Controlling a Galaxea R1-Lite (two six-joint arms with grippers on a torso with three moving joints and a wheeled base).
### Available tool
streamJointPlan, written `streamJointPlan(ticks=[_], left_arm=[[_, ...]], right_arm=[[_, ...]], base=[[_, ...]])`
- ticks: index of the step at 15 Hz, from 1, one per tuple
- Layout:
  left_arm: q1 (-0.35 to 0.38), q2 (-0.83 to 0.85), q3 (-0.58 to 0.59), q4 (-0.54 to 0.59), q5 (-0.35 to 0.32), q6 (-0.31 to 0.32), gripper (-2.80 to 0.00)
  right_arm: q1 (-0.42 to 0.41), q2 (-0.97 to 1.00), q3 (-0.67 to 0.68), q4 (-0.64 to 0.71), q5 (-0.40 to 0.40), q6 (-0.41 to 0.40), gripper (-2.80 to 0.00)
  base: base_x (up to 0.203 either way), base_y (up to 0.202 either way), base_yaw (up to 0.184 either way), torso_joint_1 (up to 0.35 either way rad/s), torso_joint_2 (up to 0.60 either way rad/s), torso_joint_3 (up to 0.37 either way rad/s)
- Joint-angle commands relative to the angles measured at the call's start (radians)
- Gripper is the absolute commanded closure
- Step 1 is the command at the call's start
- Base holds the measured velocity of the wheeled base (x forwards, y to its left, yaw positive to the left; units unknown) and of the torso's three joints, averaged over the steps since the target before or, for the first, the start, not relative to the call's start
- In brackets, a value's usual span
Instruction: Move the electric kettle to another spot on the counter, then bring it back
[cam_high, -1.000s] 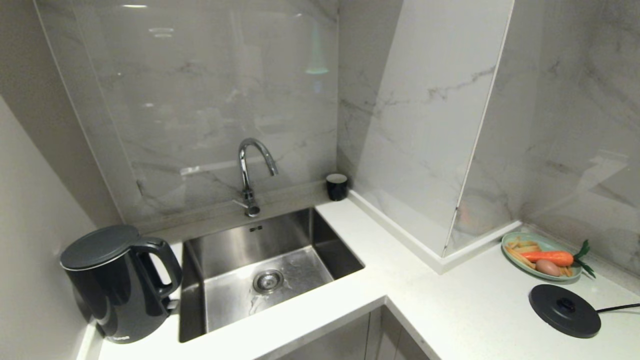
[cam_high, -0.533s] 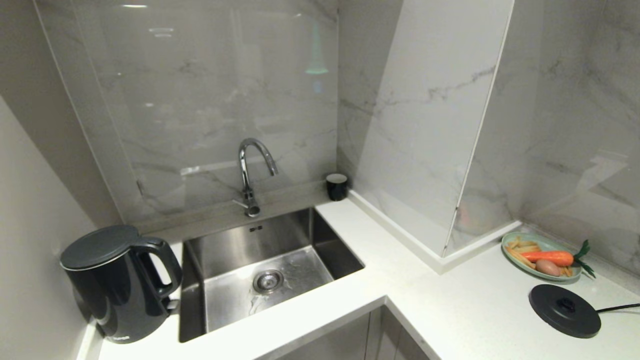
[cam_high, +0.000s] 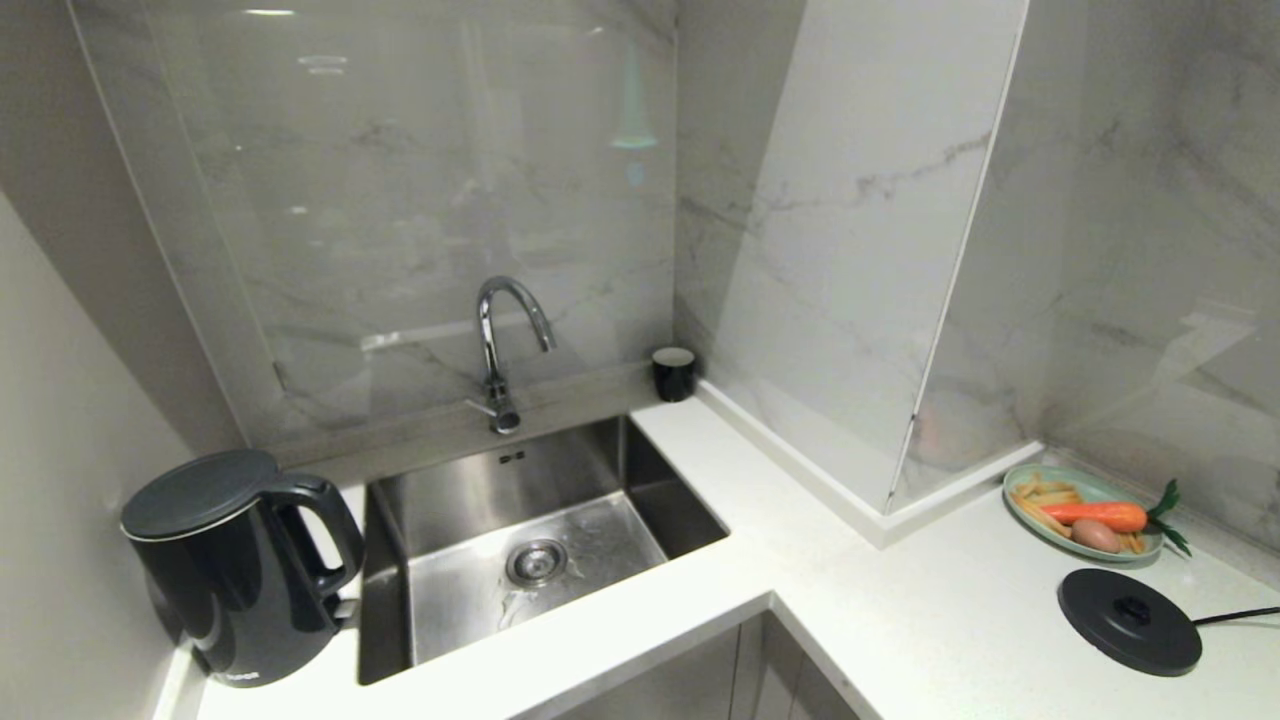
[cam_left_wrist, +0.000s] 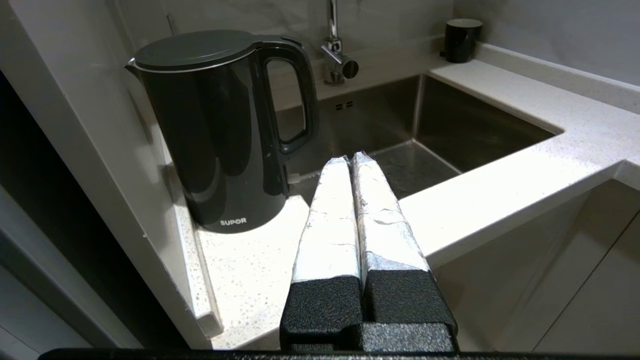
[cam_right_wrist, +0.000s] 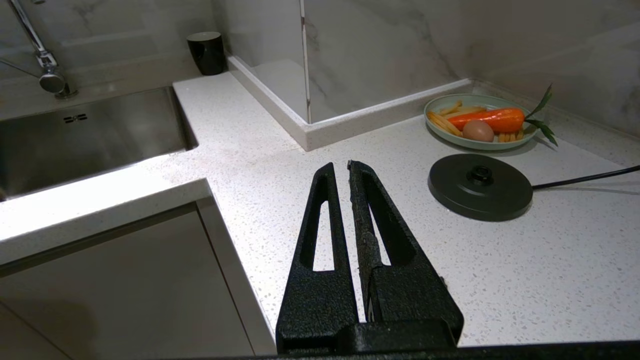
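The electric kettle (cam_high: 235, 570) (cam_left_wrist: 222, 125), tall and glossy black with a loop handle, stands upright on the white speckled counter (cam_high: 900, 620) (cam_left_wrist: 250, 260) at its far left end, between the side wall and the sink. My left gripper (cam_left_wrist: 350, 159) hovers in front of the counter edge, to the right of the kettle and short of it, shut with nothing between its foil-wrapped fingers. My right gripper (cam_right_wrist: 339, 167) hangs over the counter's right wing (cam_right_wrist: 525, 260), shut and empty. Neither arm shows in the head view.
A steel sink (cam_high: 530, 540) with a curved tap (cam_high: 497, 345) lies beside the kettle. A small black cup (cam_high: 674, 373) sits in the back corner. On the right are a plate of vegetables (cam_high: 1085, 510) (cam_right_wrist: 480, 122) and the round black base disc with cord (cam_high: 1130, 620) (cam_right_wrist: 480, 186).
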Motion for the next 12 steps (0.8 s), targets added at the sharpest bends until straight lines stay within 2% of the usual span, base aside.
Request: streamJointPlan(ticks=[1, 12], left_arm=[[0.0, 0.0, 0.003, -0.001, 0.0, 0.0, 0.0], [0.0, 0.0, 0.003, -0.001, 0.0, 0.0, 0.0]], right_arm=[[0.0, 0.0, 0.0, -0.001, 0.0, 0.0, 0.0], [0.0, 0.0, 0.0, -0.001, 0.0, 0.001, 0.0]], base=[[0.0, 0.0, 0.0, 0.0, 0.0, 0.0], [0.0, 0.0, 0.0, 0.0, 0.0, 0.0]])
